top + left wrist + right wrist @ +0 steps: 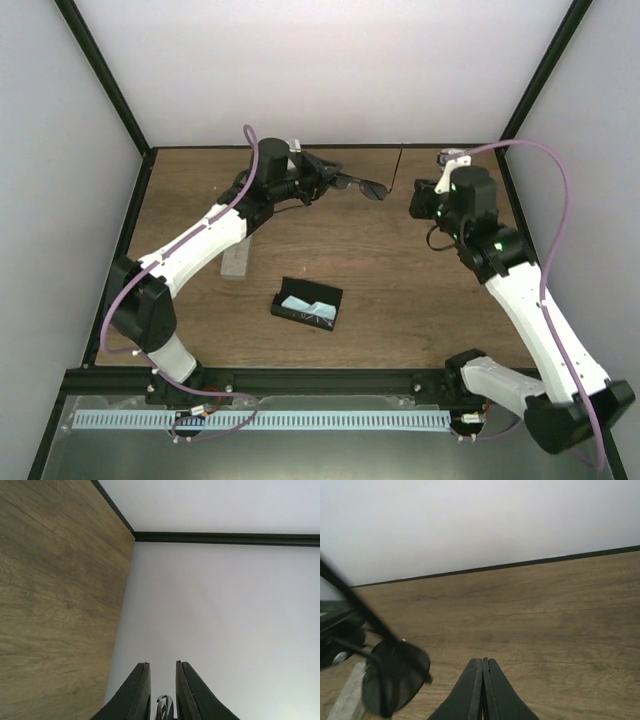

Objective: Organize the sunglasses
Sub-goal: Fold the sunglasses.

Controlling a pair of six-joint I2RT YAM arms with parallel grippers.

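Observation:
One pair of sunglasses with round dark lenses is held in the air over the far middle of the table, one thin arm sticking up toward the back wall. My left gripper is shut on its left end. In the left wrist view a bit of metal frame shows between the fingers. My right gripper is shut and empty, just right of the sunglasses. In the right wrist view a lens hangs at the lower left. No second pair shows.
An open black case holding a light blue cloth lies mid-table. A clear oblong case lies left of it under my left arm and shows in the right wrist view. White walls with black frame posts enclose the table.

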